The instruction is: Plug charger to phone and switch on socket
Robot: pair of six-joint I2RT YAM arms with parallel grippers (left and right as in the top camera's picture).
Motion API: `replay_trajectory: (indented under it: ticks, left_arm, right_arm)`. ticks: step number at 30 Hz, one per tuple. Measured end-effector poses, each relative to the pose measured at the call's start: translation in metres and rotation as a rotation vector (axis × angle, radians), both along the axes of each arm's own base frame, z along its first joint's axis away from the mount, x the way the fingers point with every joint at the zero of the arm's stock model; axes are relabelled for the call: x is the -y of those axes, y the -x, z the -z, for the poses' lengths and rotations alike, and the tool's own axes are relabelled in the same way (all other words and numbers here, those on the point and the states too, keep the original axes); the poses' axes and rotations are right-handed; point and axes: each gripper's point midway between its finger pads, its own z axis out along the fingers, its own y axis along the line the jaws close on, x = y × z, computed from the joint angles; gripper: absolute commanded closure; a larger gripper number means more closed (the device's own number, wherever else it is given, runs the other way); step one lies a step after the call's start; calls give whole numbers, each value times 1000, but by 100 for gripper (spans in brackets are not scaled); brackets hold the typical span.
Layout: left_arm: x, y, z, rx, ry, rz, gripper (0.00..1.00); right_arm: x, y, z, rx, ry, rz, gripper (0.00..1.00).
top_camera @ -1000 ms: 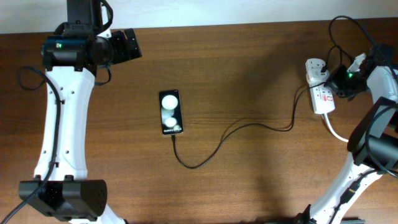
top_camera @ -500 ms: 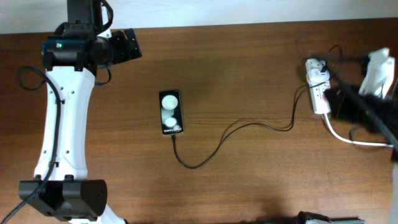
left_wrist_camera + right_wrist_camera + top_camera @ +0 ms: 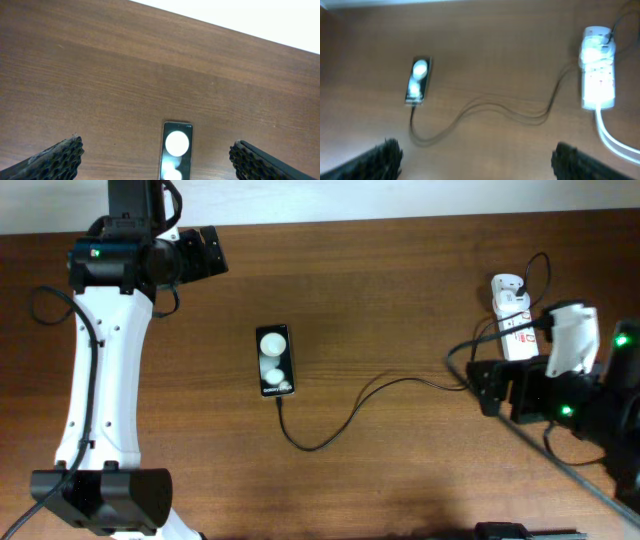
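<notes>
Though blur smears the right wrist view, both sets of jaws gape empty; socket point(image 3: 514, 320) partly hidden.

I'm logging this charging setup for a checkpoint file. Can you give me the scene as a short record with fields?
surface: wooden table
phone: flat, screen up, left of centre
charger: black cable running from the phone's lower edge, looping right to the socket; looks plugged into the phone
socket: white power strip at the right side; switch state not readable
left gripper: open, empty, at the far left
right gripper: open, empty, near the socket
</notes>
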Motion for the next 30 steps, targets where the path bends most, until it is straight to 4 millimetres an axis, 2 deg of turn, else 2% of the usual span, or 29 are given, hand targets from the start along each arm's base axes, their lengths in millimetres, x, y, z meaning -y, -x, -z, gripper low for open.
replay_trajectory:
  ticks: [1, 4, 8, 11, 14, 19, 21, 30]
  left_arm:
    - [-1, 0, 0, 2, -2, -2, 1]
    - [-1, 0, 0, 2, -6, -5, 1]
    - [-1, -1, 0, 3, -6, -5, 1]
    - [-1, 0, 0, 0, -6, -5, 1]
    - [-1, 0, 0, 1, -6, -5, 1]
    - [-1, 0, 0, 1, -6, -5, 1]
    - [-1, 0, 0, 0, -6, -5, 1]
    - [-1, 0, 0, 0, -6, -5, 1]
  right_arm:
    - [-5, -6, 6, 106, 26, -25, 1]
    - [-2, -8, 30, 339, 57, -10, 1]
    - [7, 5, 76, 527, 87, 43, 1]
    - [10, 3, 102, 686, 93, 67, 1]
    - [11, -4, 136, 724, 94, 72, 1]
    - [7, -6, 176, 710, 88, 57, 1]
    - [6, -6, 185, 704, 88, 53, 1]
    - [6, -6, 185, 703, 88, 54, 1]
